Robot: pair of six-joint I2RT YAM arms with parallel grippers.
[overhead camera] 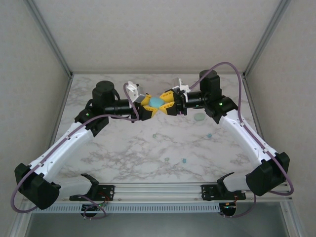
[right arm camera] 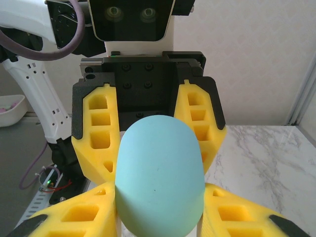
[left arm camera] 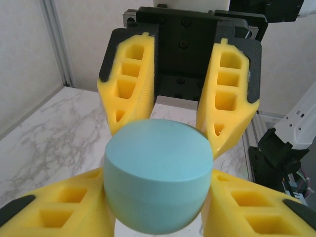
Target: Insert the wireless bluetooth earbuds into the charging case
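Note:
A pastel teal oval charging case [overhead camera: 157,102] hangs in the air above the back middle of the table, gripped from both sides. My left gripper [overhead camera: 150,106] is shut on its left end and my right gripper [overhead camera: 166,104] on its right end. In the left wrist view the case [left arm camera: 157,173] sits between my own yellow fingers [left arm camera: 59,207], with the right gripper's fingers [left arm camera: 224,98] beyond it; a seam runs around its body and the lid looks closed. In the right wrist view the case [right arm camera: 159,173] shows its smooth rounded side. Several tiny teal earbuds [overhead camera: 184,160] lie scattered on the marble.
A mint green oval case [overhead camera: 198,117] rests on the marble table [overhead camera: 123,148] under the right arm. More small bits lie at the centre [overhead camera: 154,135] and the right [overhead camera: 209,135]. Metal frame posts and walls border the table on both sides.

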